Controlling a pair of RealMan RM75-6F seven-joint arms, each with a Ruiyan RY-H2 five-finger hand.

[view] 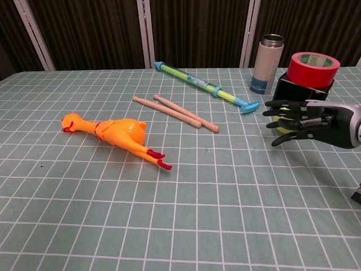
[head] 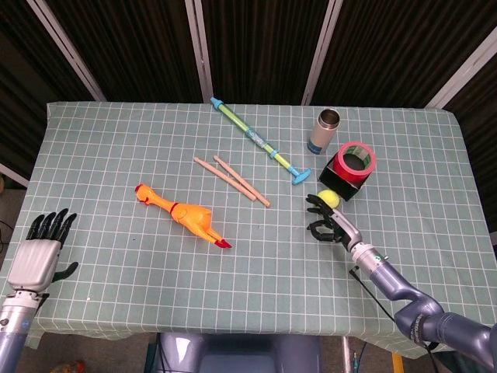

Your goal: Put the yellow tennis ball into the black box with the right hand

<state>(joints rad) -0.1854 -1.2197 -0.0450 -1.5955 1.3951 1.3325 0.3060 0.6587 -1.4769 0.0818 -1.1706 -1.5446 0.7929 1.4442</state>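
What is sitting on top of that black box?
A roll of red tape lies flat on top of the black box, covering most of its opening. Its hole shows only a dark gap, so what is inside the box cannot be seen.

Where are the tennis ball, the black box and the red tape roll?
tennis ball point(head: 330, 199), head view, its visible yellow top.
black box point(view: 300, 100), chest view, its front wall.
red tape roll point(head: 357, 163), head view, its red rim.
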